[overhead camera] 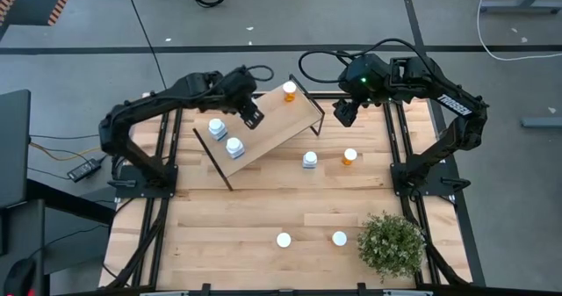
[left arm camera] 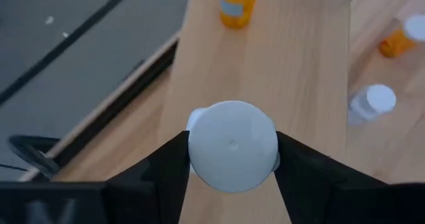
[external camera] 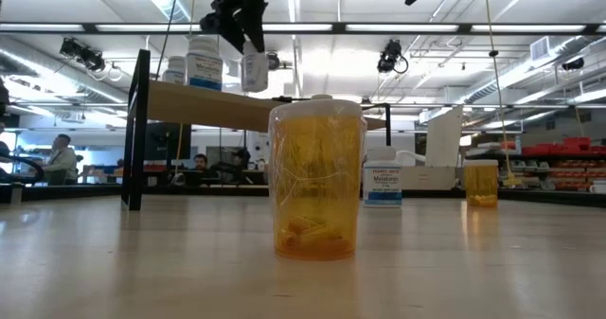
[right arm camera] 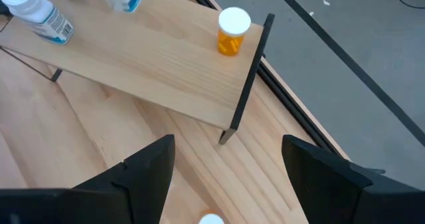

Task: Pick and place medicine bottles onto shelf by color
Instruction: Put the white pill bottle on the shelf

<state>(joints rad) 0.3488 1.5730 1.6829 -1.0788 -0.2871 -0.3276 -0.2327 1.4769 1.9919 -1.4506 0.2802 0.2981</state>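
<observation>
One white bottle [left arm camera: 232, 145], cap clamped in the left end effector [left arm camera: 232, 159], shows only up close.

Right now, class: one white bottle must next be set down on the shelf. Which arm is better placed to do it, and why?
The left. Its left gripper already clamps a white bottle above the shelf, near two white bottles standing there. The right gripper is open and empty, off the shelf's other end.

My two arms are dark, near black, built of chunky jointed segments with rounded housings. Black cables loop out behind my right arm [overhead camera: 413, 76] and trail along my left arm [overhead camera: 167, 103]. A small green light glows near my right wrist, and white lettering runs along that forearm. My fingers [left arm camera: 166, 174] are matte black, broad and angular.
</observation>
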